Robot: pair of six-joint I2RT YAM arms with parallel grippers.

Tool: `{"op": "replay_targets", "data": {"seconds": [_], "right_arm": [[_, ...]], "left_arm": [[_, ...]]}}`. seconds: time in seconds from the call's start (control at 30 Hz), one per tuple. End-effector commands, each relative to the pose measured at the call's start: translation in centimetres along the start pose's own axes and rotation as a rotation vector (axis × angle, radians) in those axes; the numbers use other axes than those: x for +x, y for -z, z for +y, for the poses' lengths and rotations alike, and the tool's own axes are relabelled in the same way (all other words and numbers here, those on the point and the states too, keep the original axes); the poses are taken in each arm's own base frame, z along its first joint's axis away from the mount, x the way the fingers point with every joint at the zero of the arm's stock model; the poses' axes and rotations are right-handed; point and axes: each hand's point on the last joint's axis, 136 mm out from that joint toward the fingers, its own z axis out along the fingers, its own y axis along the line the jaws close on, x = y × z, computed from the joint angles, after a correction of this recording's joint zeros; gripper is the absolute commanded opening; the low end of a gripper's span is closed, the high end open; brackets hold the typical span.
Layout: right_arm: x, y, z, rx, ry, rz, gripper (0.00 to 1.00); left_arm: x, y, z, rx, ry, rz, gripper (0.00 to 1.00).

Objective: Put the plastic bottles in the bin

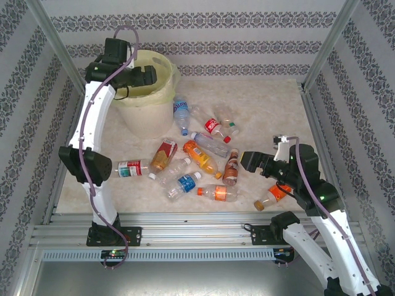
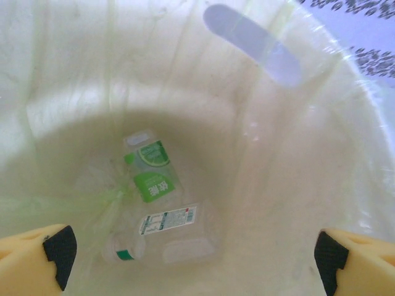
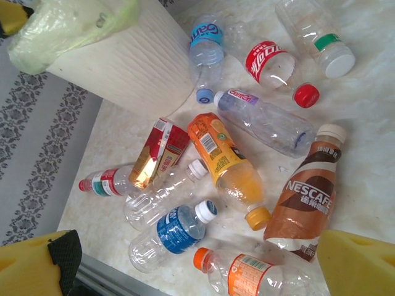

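Down inside the round cream-yellow plastic bin [image 2: 296, 185] lies a clear plastic bottle with a green label [image 2: 151, 176] bearing white Chinese characters. Above it, the left fingers [image 2: 28, 262] are spread wide and empty. On the pale marbled tabletop [image 3: 370, 123] the other plastic bottles [image 3: 179, 231] lie scattered near the bin; a brown-sleeved bottle [image 3: 305, 197] reads NESCAFÉ. The right fingers [image 3: 31, 268] hang released above them.

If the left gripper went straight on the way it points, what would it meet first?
Probably the green-labelled bottle lying on the floor of the bin; the open left gripper points down into it, though depth is unclear.
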Motion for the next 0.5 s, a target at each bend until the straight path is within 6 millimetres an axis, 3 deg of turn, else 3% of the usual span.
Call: {"op": "replay_targets", "data": {"seconds": [0.0,0.23,0.37,0.47], "right_arm": [[1.0,-0.6,-1.4,0.057,-0.002,0.033,0.98],[2.6,-1.2,-4.6,0.213,-0.058,0.106,0.98],[3.6,-1.0,-6.7,0.323,-0.109,0.134,0.98],[4.0,-0.4,-8.3,0.421,-0.147,0.138,0.98]], "left_arm": [[-2.7,5.6,-1.1,0.059,-0.021,-0.130,1.00],[-2.3,11.2,-4.3,0.228,-0.084,-0.228,1.00],[0.5,13.8,-7.5,0.407,-0.121,-0.250,1.00],[3.4,14.6,-10.2,0.550,-0.122,-0.262,1.00]]}}
